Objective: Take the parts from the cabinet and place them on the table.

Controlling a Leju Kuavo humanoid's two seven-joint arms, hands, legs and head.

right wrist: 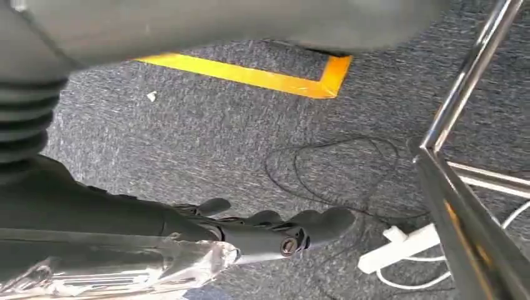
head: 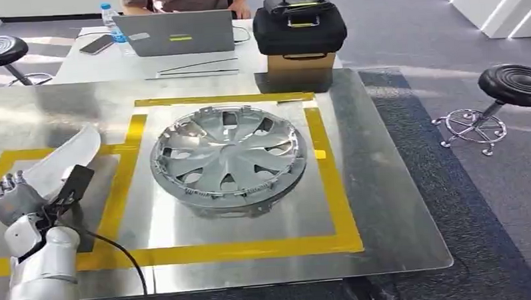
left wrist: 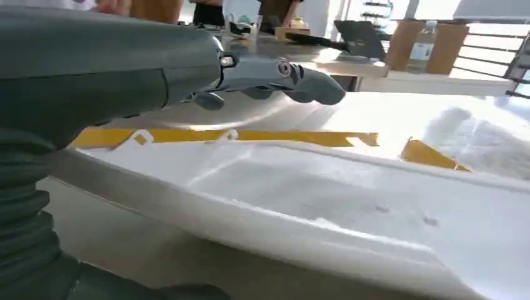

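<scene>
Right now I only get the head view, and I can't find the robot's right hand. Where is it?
Observer: The right hand hangs low over grey carpet, fingers stretched out.
Operator: Is it holding anything?
Observer: Something shiny and crinkly sits by its palm. I can't tell if it's held.
Operator: What's on the floor there?
Observer: A white power strip, with thin black cable looped beside it.
Operator: How does the left hand hold that white part?
Observer: The left hand has its thumb stretched flat over the white part.
</scene>
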